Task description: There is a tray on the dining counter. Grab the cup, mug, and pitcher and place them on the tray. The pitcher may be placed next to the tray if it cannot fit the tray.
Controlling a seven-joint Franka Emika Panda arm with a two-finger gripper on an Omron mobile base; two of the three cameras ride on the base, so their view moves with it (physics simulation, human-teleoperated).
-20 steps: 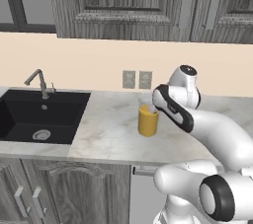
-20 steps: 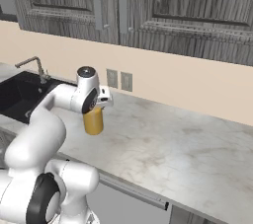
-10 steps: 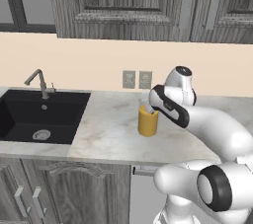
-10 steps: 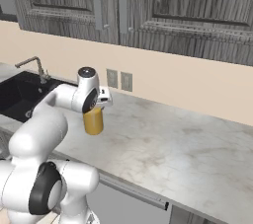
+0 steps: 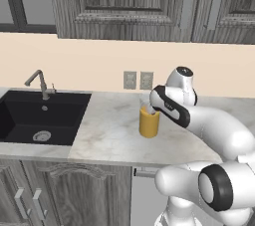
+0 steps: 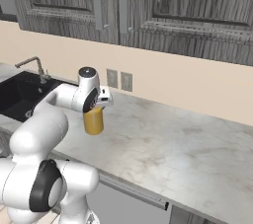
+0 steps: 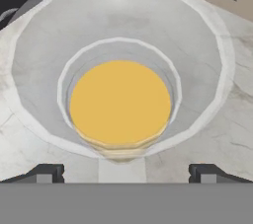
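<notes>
The marble desk runs wide and bare at 3 o'clock of the pitcher, with the black sink well apart at 9 o'clock and the wall with its sockets at 12. The pitcher stands upright midway between front and back, glass and part-filled with orange liquid: likely heavy, slippery, spillable, so best gripped across the rim wall and kept level. The claw hangs spread wide above its mouth, holding nothing.
</notes>
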